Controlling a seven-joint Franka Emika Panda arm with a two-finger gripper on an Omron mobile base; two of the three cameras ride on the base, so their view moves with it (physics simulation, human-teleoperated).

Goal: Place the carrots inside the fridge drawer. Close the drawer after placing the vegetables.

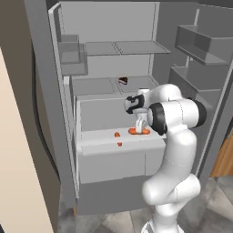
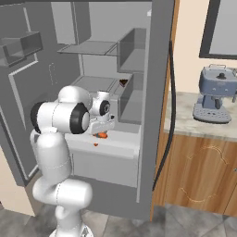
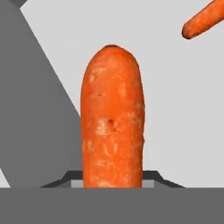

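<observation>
The fridge drawer (image 1: 98,142) stands pulled out of the open fridge, its white rim facing me. My gripper (image 1: 139,128) reaches down into it and is shut on a carrot (image 1: 139,132). In the hand view this carrot (image 3: 112,118) stands thick and orange between the fingertips of the gripper (image 3: 112,177), over the drawer's pale floor (image 3: 175,109). The other carrot (image 3: 204,19) lies on that floor at the upper right, and it is also seen as the second carrot (image 1: 117,134) left of the gripper. From the right, the gripper (image 2: 102,131) holds the carrot (image 2: 102,135) above the drawer (image 2: 118,144).
Grey shelves (image 1: 127,47) sit above the drawer, with a small dark object (image 1: 123,81) on the lower one. Door bins (image 1: 200,43) hang on the open right door. A blue coffee machine (image 2: 215,95) stands on the pale counter (image 2: 203,171) right of the fridge.
</observation>
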